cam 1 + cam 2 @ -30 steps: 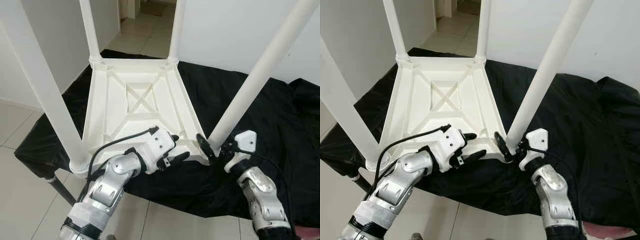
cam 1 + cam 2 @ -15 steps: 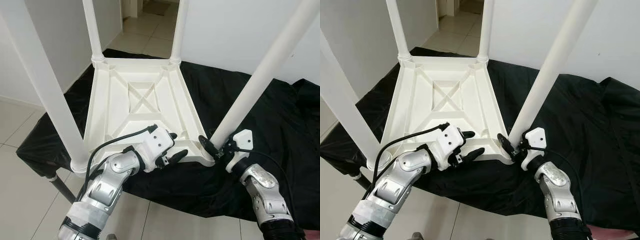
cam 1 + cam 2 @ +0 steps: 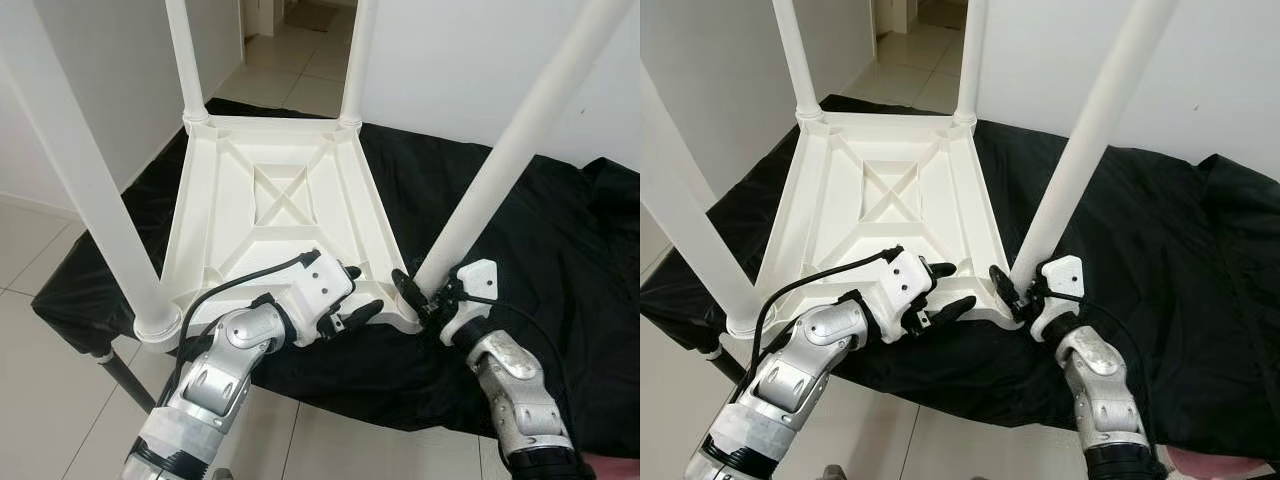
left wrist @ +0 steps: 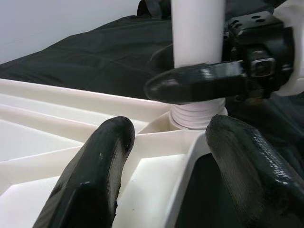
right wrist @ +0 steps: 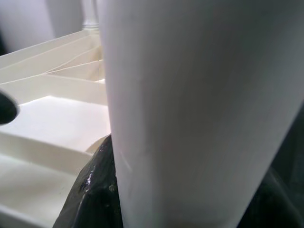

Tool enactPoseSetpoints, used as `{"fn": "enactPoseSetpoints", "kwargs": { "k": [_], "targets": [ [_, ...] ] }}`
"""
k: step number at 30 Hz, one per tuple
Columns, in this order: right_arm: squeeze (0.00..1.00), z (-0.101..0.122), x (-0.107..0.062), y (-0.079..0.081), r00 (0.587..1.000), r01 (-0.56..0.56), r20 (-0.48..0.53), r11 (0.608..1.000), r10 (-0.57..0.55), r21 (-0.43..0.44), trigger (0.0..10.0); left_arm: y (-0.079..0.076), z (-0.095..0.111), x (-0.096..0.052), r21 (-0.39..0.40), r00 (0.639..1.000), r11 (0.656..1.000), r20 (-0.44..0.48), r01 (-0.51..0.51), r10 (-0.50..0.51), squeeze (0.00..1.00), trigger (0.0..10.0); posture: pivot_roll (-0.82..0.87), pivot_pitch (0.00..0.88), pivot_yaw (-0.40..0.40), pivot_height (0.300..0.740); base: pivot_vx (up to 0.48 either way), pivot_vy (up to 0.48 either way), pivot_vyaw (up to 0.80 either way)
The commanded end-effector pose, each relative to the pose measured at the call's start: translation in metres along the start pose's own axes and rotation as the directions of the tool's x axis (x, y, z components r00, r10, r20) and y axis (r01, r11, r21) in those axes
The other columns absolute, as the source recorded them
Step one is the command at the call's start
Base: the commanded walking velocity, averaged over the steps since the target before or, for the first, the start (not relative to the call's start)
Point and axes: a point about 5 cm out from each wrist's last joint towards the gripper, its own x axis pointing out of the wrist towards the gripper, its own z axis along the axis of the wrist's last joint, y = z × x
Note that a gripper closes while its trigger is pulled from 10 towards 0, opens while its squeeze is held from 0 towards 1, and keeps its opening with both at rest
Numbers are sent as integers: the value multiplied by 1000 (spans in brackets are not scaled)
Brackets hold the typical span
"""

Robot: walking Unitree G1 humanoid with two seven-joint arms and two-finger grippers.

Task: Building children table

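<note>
A: Where's the table?
B: White children's table (image 3: 280, 205) upside down on the black cloth (image 3: 520, 250), four legs pointing up.
A: Right end effector (image 3: 1018, 292)?
B: Clamped around the near right leg (image 3: 490, 180), just above its socket.
A: Left end effector (image 3: 352, 296)?
B: Fingers (image 4: 102, 161) apart, straddling the table's near edge beside that corner.

No text, label, brand, number or sign can be read anywhere in these views.
</note>
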Motion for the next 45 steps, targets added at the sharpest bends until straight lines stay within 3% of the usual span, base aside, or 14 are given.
{"fn": "enactPoseSetpoints", "kwargs": {
  "k": [1, 5, 7, 8, 13, 18, 20, 27, 28, 40, 41, 42, 43, 45],
  "targets": [
    [0, -3, -1, -1, 998, 59, -18, 998, -58, 3, 10000, 1, -2, 0, -8, 998, 998, -13, -55, 55, 0, 10000, -25, 0, -63, 740, 0, 0, 0],
    [0, -4, -1, 2, 996, 86, -25, 996, -85, 28, 10000, 0, -2, 0, -7, 998, 999, -14, -53, 53, 0, 10000, -25, 0, -63, 740, 0, 0, 0],
    [0, -4, -2, 3, 974, 227, -17, 973, -226, 49, 10000, 1, -1, 0, -8, 998, 998, -13, -56, 56, 0, 10000, -27, 0, -64, 740, 0, 0, 0],
    [0, -4, -2, 3, 974, 227, -17, 973, -226, 49, 10000, 1, -1, 0, -8, 998, 998, -13, -56, 56, 0, 10000, -27, 0, -64, 740, 0, 0, 0],
    [0, -10, -3, 17, 882, 471, -64, 878, -466, 85, 10000, 1, 0, 1, -10, 998, 998, -10, -56, 56, 0, 10000, -30, 0, -60, 740, 0, 0, 0],
    [0, -9, -1, 25, 876, 481, -67, 869, -477, 115, 10000, 2, 0, 1, -9, 998, 998, -10, -54, 54, 0, 10000, -27, 0, -59, 740, 0, 0, 0],
    [0, -4, 5, 39, 903, 429, -37, 896, -427, 114, 10000, 2, 1, 1, -10, 999, 999, -10, -52, 52, 0, 10000, -30, 0, -57, 740, 0, 0, 0],
    [0, -1, 3, 34, 895, 445, -28, 890, -444, 104, 10000, 1, 1, 2, -11, 999, 999, -10, -48, 48, 0, 10000, -34, 0, -58, 740, 0, 0, 0],
    [1000, 1, 2, 34, 897, 441, -18, 890, -442, 116, 10000, 1, 1, 2, -12, 999, 999, -10, -48, 48, 0, 10000, -33, 0, -60, 740, 0, 0, 0],
    [1000, 5, -10, 12, 938, 345, 19, 935, -347, 79, 10000, 0, 0, 1, -13, 999, 999, -11, -52, 52, 0, 10000, -35, 0, -67, 740, 0, 0, 0],
    [486, 4, -11, 9, 960, 277, 16, 958, -279, 74, 10000, -1, 0, 1, -13, 999, 999, -12, -51, 51, 0, 10000, -33, 0, -67, 740, 0, 0, 0],
    [486, 3, -12, 7, 973, 227, 14, 971, -229, 72, 10000, -1, 0, 0, -12, 999, 999, -13, -50, 50, 0, 10000, -33, 0, -67, 740, 0, 0, 0],
    [0, 3, -13, 5, 985, 171, 9, 983, -172, 71, 10000, 0, 0, 0, -13, 999, 999, -12, -51, 51, 0, 10000, -33, 0, -65, 740, 0, 0, 0],
    [0, 2, -13, 5, 990, 138, 5, 988, -139, 71, 10000, 0, 0, 0, -13, 999, 999, -12, -51, 51, 0, 10000, -33, 0, -65, 740, 0, 0, 0]
  ]
}}
